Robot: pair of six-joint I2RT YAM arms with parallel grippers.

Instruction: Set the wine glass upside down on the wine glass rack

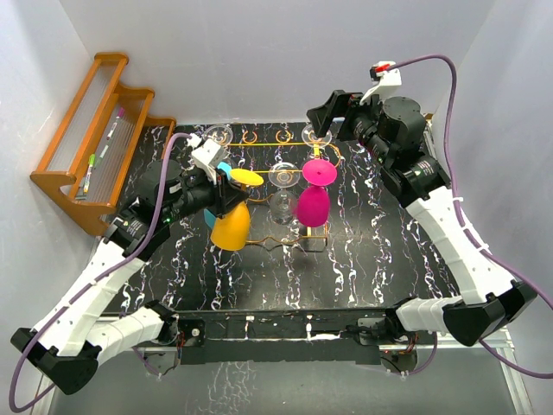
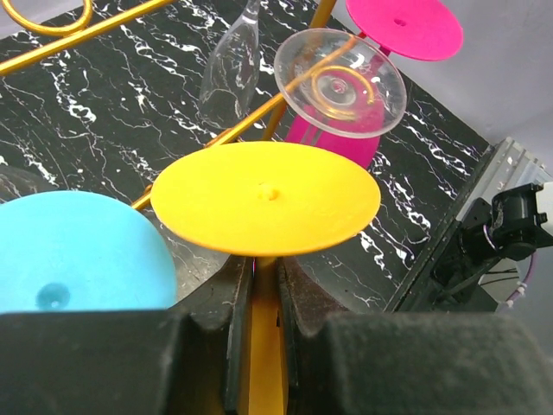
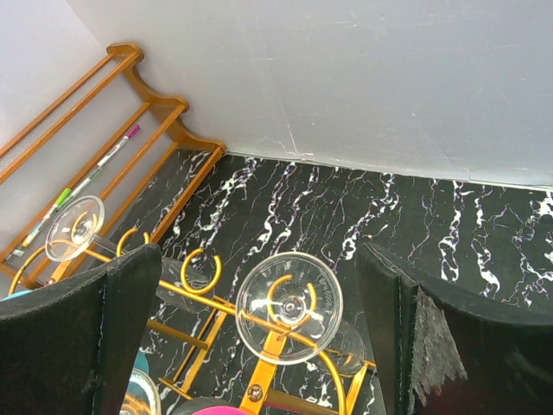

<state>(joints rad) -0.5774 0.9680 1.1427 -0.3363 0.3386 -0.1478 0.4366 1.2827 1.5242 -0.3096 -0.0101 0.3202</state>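
Yellow plastic wine glass (image 1: pixel 232 225) is inverted, flat foot up and bowl hanging down. Left claw (image 2: pixel 264 298) is clamped on its stem just under the foot. A rail of the thin orange-gold wire rack (image 2: pixel 246 124) runs just beyond that claw, right behind the yellow foot. Cannot tell if the stem is in a slot yet or if the foot bears on the wire. Blue plastic glass foot (image 2: pixel 73 251) sits close on the claw's left. Clear wine glass (image 2: pixel 341 82) and pink wine glass (image 2: pixel 404 26) hang beyond it, to the right. Right claw (image 1: pixel 333 111) is spread wide with nothing in it, well apart over the far rail. Step judged: hanging the glass. Next move likely needs the stem slid fully into the slot and the foot settled on the wire. Then release and back out without bumping the blue foot.
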